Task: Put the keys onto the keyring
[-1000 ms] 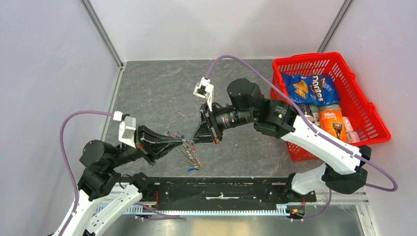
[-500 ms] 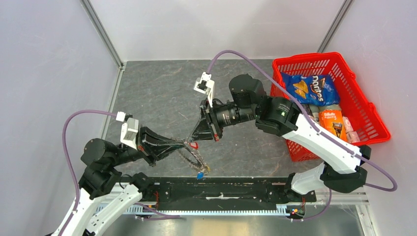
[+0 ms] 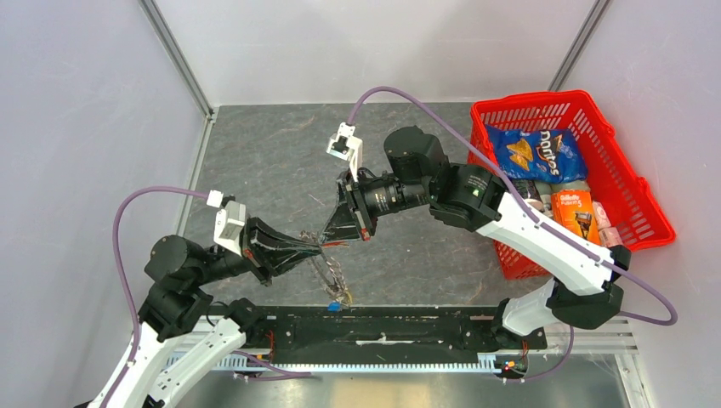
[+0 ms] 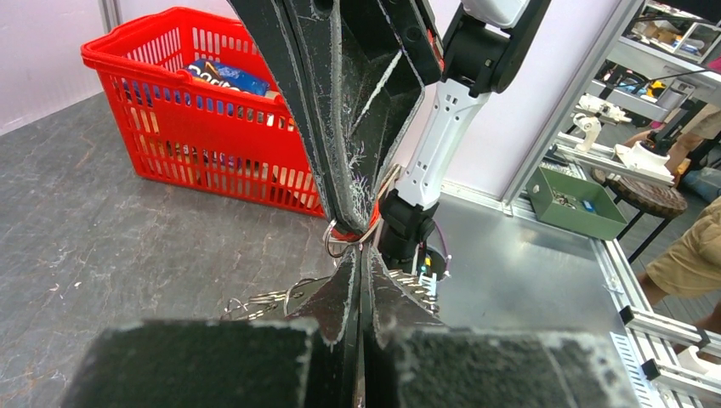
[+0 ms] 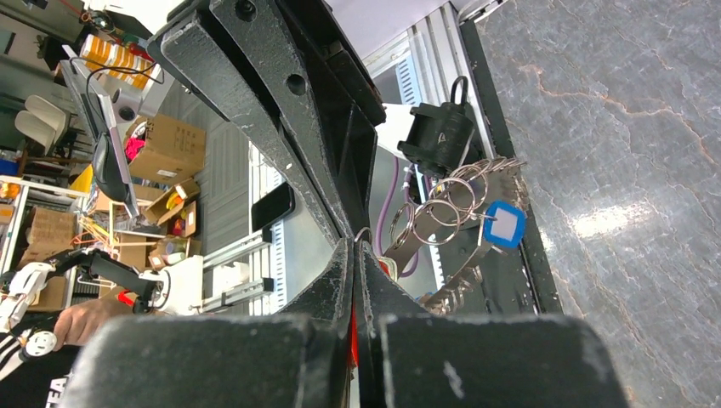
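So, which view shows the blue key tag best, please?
The right wrist view: the blue key tag hangs large and clear. The top view shows a blue speck; the left wrist view, nothing certain of it.

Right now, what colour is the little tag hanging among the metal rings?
The tag is blue with a white middle; right wrist view.

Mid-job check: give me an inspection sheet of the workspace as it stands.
Surface: grey stone-look table.
Job's things: keyring hangs off the table below the grippers; blue tag lowest.
Clutter: red basket holding a chips bag and packets.
Grippers: left gripper shut, apparently on keyring; right gripper shut on red-tagged key; tips meeting.
Cables: purple cables loop clear of the keyring.
Surroundings: white walls.
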`<action>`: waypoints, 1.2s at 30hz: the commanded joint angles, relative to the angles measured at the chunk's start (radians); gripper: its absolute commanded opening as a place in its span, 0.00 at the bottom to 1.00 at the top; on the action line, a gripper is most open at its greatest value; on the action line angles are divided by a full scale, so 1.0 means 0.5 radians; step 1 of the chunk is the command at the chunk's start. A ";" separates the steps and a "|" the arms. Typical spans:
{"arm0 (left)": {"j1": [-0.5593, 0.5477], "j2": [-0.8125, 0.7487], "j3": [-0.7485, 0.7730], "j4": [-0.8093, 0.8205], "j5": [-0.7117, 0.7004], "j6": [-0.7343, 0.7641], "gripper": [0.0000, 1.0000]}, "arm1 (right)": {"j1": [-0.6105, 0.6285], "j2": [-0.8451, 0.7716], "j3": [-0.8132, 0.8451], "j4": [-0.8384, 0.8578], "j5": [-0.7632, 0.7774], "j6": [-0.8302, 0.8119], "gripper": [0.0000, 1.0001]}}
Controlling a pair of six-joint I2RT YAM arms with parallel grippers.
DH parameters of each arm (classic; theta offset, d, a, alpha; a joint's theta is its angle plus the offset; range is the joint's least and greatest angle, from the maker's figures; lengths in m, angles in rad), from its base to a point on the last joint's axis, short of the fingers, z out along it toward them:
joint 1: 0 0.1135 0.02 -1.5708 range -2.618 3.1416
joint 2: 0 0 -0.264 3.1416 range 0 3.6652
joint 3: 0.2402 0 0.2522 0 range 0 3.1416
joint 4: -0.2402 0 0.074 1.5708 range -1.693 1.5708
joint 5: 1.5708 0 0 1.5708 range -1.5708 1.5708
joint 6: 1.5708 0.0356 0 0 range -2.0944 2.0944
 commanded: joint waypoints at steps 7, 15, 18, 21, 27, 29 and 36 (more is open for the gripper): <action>0.005 0.026 0.049 0.084 -0.121 0.030 0.09 | 0.007 -0.021 0.028 0.111 0.005 0.038 0.00; 0.004 -0.059 0.066 0.061 -0.184 0.029 0.26 | 0.009 -0.083 -0.011 0.111 0.044 0.024 0.00; 0.004 -0.103 0.056 0.056 -0.194 0.025 0.30 | 0.006 -0.106 -0.018 0.113 0.058 0.022 0.00; 0.005 -0.172 0.026 0.056 -0.208 0.019 0.30 | 0.006 -0.120 -0.015 0.119 0.053 0.027 0.00; 0.005 -0.335 -0.130 0.141 -0.191 -0.012 0.32 | -0.002 -0.124 0.013 0.162 0.057 0.108 0.00; 0.004 -0.379 -0.196 0.221 -0.172 -0.029 0.33 | -0.001 -0.123 0.018 0.180 0.046 0.145 0.00; 0.005 -0.420 -0.369 0.605 -0.106 -0.155 0.35 | -0.001 -0.115 0.045 0.211 0.115 0.256 0.00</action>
